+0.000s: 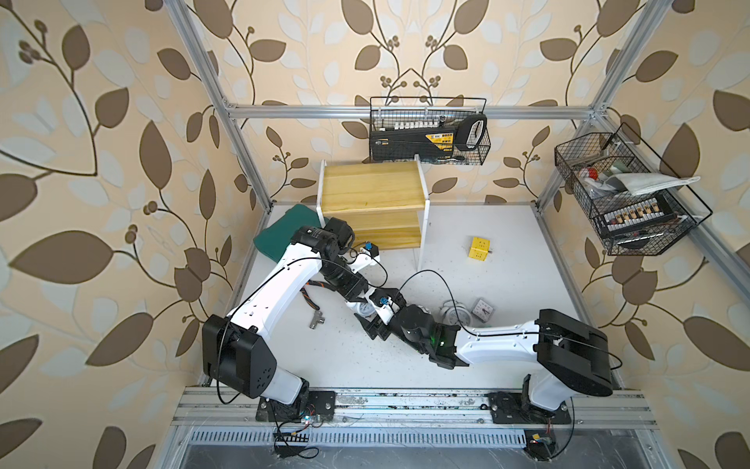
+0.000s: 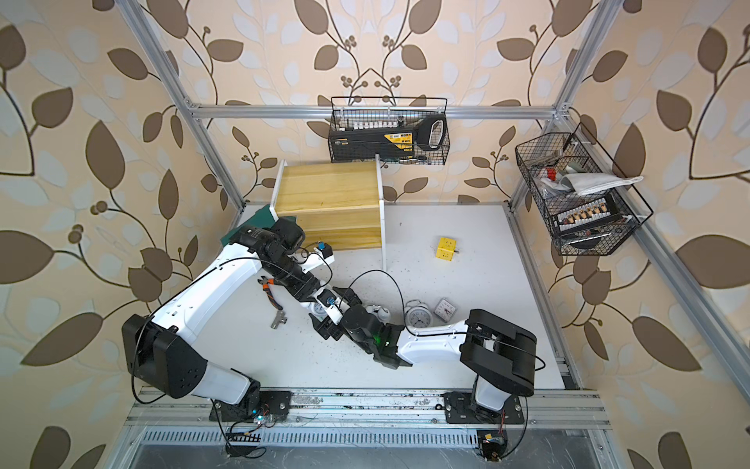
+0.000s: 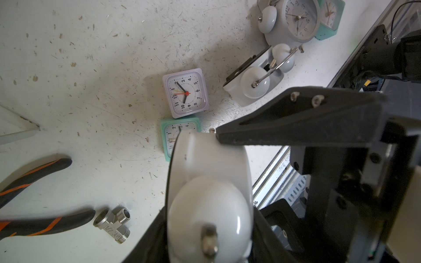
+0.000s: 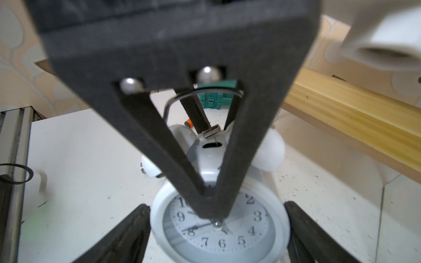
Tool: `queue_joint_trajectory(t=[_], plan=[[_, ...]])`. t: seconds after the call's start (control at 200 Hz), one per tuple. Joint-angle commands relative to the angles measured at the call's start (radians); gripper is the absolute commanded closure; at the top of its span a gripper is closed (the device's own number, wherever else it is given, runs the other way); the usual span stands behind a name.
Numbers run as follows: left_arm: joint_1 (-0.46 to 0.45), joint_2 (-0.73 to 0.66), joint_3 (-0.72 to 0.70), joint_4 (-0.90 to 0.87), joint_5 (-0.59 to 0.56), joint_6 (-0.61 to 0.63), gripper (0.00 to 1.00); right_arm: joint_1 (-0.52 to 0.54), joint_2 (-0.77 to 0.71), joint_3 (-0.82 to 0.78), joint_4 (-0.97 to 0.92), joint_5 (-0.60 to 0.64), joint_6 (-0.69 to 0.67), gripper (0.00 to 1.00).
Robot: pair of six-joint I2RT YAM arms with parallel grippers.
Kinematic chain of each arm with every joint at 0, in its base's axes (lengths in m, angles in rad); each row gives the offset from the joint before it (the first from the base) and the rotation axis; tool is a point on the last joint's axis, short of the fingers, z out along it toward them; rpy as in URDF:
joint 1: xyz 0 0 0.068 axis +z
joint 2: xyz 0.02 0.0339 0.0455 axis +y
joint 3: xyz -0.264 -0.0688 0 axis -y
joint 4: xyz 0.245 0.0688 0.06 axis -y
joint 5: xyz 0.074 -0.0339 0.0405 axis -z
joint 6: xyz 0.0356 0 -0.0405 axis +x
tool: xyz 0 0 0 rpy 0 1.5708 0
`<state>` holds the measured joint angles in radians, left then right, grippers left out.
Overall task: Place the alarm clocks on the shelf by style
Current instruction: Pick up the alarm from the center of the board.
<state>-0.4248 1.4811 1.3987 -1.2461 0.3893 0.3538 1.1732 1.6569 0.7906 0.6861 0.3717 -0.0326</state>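
A white twin-bell alarm clock (image 1: 366, 311) (image 3: 209, 173) hangs above the table's front middle. My left gripper (image 3: 209, 227) is shut on its face and back; one left finger (image 4: 205, 141) crosses the dial (image 4: 218, 236). My right gripper (image 4: 218, 230) (image 1: 379, 318) is open, its fingers on either side of the clock. On the table lie a lilac square clock (image 3: 185, 93), a mint one (image 3: 167, 136), two more twin-bell clocks (image 3: 255, 77) (image 2: 418, 316), a second mint one (image 3: 330, 18) and a greyish square one (image 1: 483, 310). The wooden shelf (image 1: 373, 195) stands at the back, bare.
A yellow cube (image 1: 479, 247) lies right of the shelf and a teal case (image 1: 280, 233) to its left. Pliers (image 3: 34, 173) and a metal tee fitting (image 3: 112, 222) lie under the left arm. Black wire baskets (image 1: 430, 130) (image 1: 625, 195) hang on the frame.
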Motion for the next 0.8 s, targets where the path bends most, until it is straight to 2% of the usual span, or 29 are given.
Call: queue_joint_trajectory(t=[0.0, 0.275, 0.545, 0.745, 0.795], plan=[[-0.001, -0.009, 0.023, -0.004, 0.068, 0.007, 0.76, 0.006, 0.021, 0.036, 0.053, -0.011, -0.047, 0.13], [-0.001, -0.009, 0.025, -0.006, 0.078, 0.011, 0.77, 0.006, 0.043, 0.04, 0.094, -0.037, -0.084, 0.19], [0.0, -0.006, 0.019, -0.007, 0.079, 0.013, 0.77, 0.006, 0.05, 0.057, 0.096, -0.048, -0.095, 0.12], [-0.001, -0.002, 0.016, -0.004, 0.077, 0.013, 0.77, 0.006, 0.049, 0.062, 0.09, -0.042, -0.097, 0.12], [-0.001, -0.001, 0.016, -0.004, 0.076, 0.014, 0.78, 0.006, 0.047, 0.066, 0.084, -0.048, -0.097, 0.16]])
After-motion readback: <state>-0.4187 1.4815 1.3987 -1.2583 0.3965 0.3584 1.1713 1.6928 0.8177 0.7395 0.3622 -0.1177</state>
